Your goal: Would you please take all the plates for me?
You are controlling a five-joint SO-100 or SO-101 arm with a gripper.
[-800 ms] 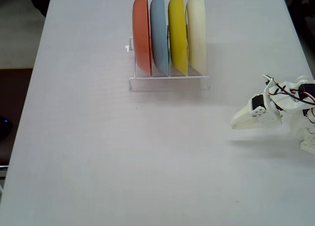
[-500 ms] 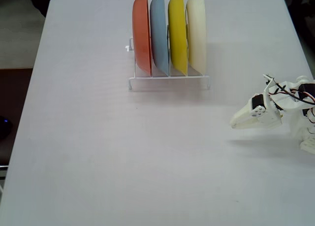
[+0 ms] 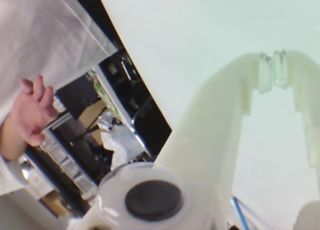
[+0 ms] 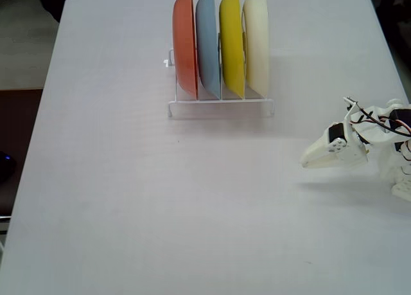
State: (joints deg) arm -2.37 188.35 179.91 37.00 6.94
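The plates stand on edge in a white wire rack (image 4: 221, 105) at about 12 o'clock on the table (image 4: 128, 198) in the fixed view, side by side from left to right: the orange plate (image 4: 185, 44), the grey-blue plate (image 4: 208, 44), the yellow plate (image 4: 232, 44) and the cream plate (image 4: 257, 41). Each sits upright in its own slot, close to its neighbour, and none is out of the rack. The gripper (image 4: 307, 161) rests low near the table edge at about 4 o'clock, well apart from the rack and carrying nothing. In the wrist view the gripper (image 3: 274, 69) shows its fingertips pressed together with no gap, over bare table. A hand (image 3: 31, 109) shows beyond the table edge in the wrist view. Judged from this layout, no plate is taken yet and the step in hand is the first approach. The next move probably calls for parting the jaws, raising the arm toward 11 o'clock, and seating the fingers over the top rim of one plate, the cream one being nearest.
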